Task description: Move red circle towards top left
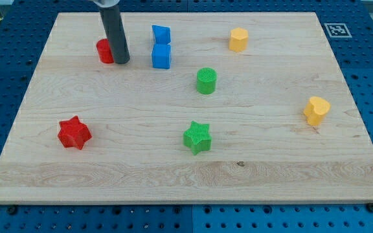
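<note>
The red circle (103, 50) sits near the view's top left of the wooden board (277, 162), partly hidden behind my rod. My tip (122, 62) rests on the board just to the right of the red circle, touching or nearly touching it. A blue cube (162, 56) lies to the right of the tip, with another blue block (161, 33) of unclear shape right above it.
A green circle (206, 81) stands near the middle. A green star (197, 137) lies below it. A red star (74, 133) is at the lower left. A yellow hexagon-like block (239, 39) is at the top right, and a yellow heart-like block (316, 110) at the right.
</note>
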Action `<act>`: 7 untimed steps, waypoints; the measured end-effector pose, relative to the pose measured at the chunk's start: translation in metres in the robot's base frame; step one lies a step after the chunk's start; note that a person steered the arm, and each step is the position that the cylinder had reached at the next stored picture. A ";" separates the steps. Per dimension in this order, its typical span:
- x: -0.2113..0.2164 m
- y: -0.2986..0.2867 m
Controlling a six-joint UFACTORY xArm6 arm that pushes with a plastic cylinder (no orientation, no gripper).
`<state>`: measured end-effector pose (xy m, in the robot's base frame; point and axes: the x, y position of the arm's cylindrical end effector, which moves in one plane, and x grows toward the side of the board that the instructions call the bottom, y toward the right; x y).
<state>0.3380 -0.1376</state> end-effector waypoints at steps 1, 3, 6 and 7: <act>0.002 -0.024; 0.008 -0.040; -0.008 -0.040; 0.017 -0.048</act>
<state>0.3552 -0.1859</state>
